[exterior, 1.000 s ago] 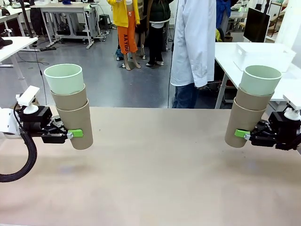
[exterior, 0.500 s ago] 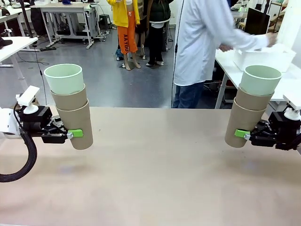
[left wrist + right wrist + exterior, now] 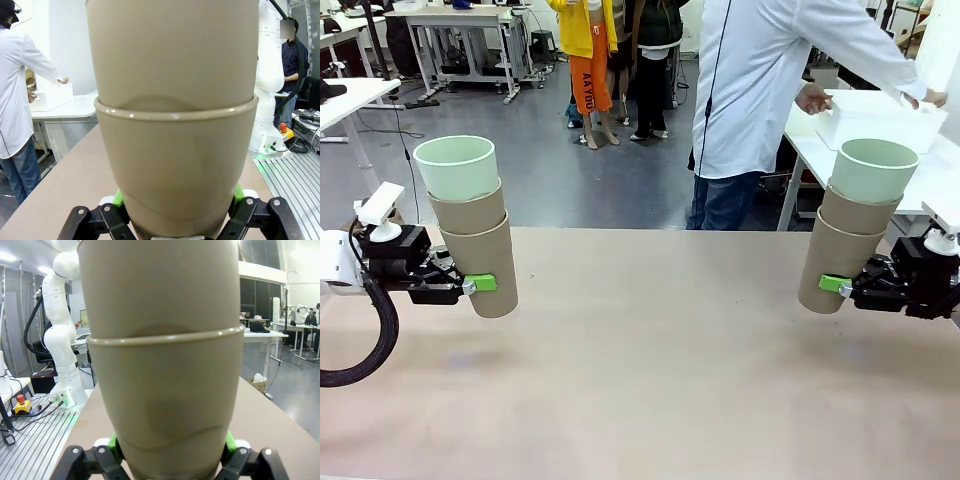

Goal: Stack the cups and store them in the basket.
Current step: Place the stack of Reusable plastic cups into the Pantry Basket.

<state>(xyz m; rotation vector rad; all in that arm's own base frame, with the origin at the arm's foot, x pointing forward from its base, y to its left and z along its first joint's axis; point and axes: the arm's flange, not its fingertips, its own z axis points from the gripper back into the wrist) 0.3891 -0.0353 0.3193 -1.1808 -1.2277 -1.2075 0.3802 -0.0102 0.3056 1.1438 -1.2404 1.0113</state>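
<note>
On the left, a stack of three cups (image 3: 470, 225), two grey-brown with a mint one on top, hangs a little above the table, tilted slightly. My left gripper (image 3: 488, 284) is shut on its bottom cup (image 3: 175, 165), green pads on either side. My right gripper (image 3: 832, 285) is shut on the bottom cup (image 3: 165, 410) of a matching stack (image 3: 855, 225) on the right. The white basket (image 3: 875, 118) rests on a side table at the far right, with both of a person's hands (image 3: 812, 98) on it. It also shows far off as a white basket (image 3: 52, 96) in the left wrist view.
The brown table (image 3: 650, 370) stretches bare between the two stacks. A person in a white coat (image 3: 760, 90) stands at the far edge, leaning right toward the side table. Lab benches and other people stand farther back.
The person has turned right, reached out and put both hands on the white basket. Both arms and their cup stacks have stayed still.
</note>
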